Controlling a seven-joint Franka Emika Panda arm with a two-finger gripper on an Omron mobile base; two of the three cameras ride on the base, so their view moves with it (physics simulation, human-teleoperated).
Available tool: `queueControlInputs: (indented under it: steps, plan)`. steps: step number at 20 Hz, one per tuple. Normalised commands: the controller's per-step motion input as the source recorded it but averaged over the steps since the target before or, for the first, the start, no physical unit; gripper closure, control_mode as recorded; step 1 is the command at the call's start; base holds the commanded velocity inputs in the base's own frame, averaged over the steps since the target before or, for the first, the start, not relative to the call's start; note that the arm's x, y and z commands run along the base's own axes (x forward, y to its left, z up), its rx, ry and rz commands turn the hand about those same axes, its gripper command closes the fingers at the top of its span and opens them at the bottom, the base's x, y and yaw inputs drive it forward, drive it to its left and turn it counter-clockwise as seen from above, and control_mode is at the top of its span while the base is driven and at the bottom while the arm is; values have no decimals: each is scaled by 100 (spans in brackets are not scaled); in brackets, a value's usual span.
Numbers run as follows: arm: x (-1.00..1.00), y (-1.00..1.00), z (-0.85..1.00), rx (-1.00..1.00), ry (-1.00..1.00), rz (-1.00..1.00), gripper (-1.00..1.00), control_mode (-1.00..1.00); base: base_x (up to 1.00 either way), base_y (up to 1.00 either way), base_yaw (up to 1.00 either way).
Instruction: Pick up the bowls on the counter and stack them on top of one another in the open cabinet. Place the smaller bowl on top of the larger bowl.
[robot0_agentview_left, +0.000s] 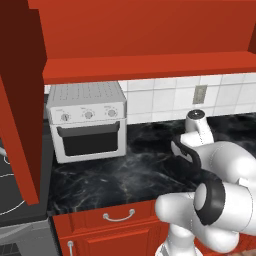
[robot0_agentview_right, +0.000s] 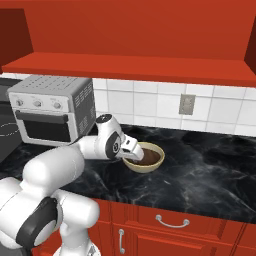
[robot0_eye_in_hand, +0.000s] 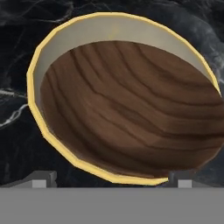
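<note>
The dark brown smaller bowl (robot0_eye_in_hand: 135, 109) sits nested inside the tan larger bowl (robot0_eye_in_hand: 105, 28), and both lie right under my claw (robot0_eye_in_hand: 109, 178), just beyond my fingertips (robot0_eye_in_hand: 41, 178). My jaws stand wide apart, one tip on each side of the near yellow rim, gripping nothing. From the right base view the stacked pair (robot0_agentview_right: 145, 159) rests on the counter (robot0_agentview_right: 210, 175), and my claw (robot0_agentview_right: 133, 152) hangs over its left edge; I cannot tell whether I touch the rim.

Counter is glossy black marble with white veins, red drawers (robot0_agentview_right: 172, 220) with silver handles below. White toaster oven (robot0_agentview_left: 87, 120) stands at the left against a white tiled wall (robot0_agentview_right: 150, 102) with an outlet (robot0_agentview_right: 187, 104). The red cabinet (robot0_agentview_left: 145, 67) shelf floor runs overhead, its darker door (robot0_agentview_left: 20, 110) open at left.

My arm (robot0_agentview_right: 95, 147) reaches forward low over the counter, wrist bent down toward the bowls.
</note>
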Motion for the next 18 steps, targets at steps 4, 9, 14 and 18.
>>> queueControlInputs:
  steps: [4, 9, 14, 18]
  plan:
    - [13, 0, -2, 0, 0, 5, -100, -100, 0, 0, 0]
    - [2, -7, -16, 1, -1, 4, -100, -100, 0, 0, 0]
    - [-12, -19, -13, 2, -5, 3, -100, -100, 0, 0, 0]
    - [-14, -10, 6, 0, -9, 0, -100, -100, 0, 0, 0]
